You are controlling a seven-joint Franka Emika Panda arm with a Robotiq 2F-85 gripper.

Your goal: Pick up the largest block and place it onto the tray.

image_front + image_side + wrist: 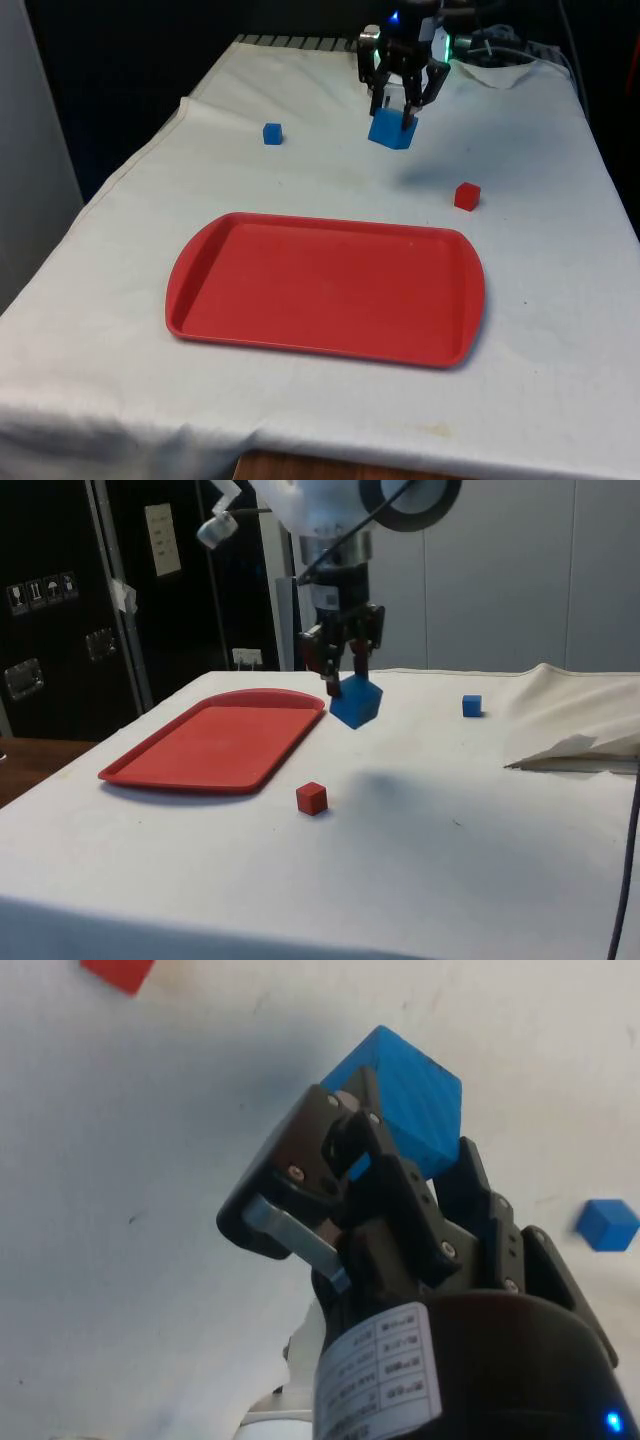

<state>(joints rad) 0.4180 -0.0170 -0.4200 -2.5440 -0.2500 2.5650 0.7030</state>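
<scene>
My gripper (396, 112) is shut on the large blue block (390, 131), which hangs tilted above the cloth at the far side of the table. From the side, the large blue block (356, 702) dangles from my gripper (343, 675) just past the far end of the red tray (215, 740). In the wrist view the large blue block (405, 1095) sticks out beyond the fingers (345, 1125) clamped on it. The red tray (325, 288) lies flat in the middle of the table with nothing on it.
A small blue block (272, 133) sits on the cloth toward the front view's left. A small red block (467, 196) rests toward the front view's right, beyond the tray's far corner. Folded cloth (575, 745) bunches at one edge in the side view.
</scene>
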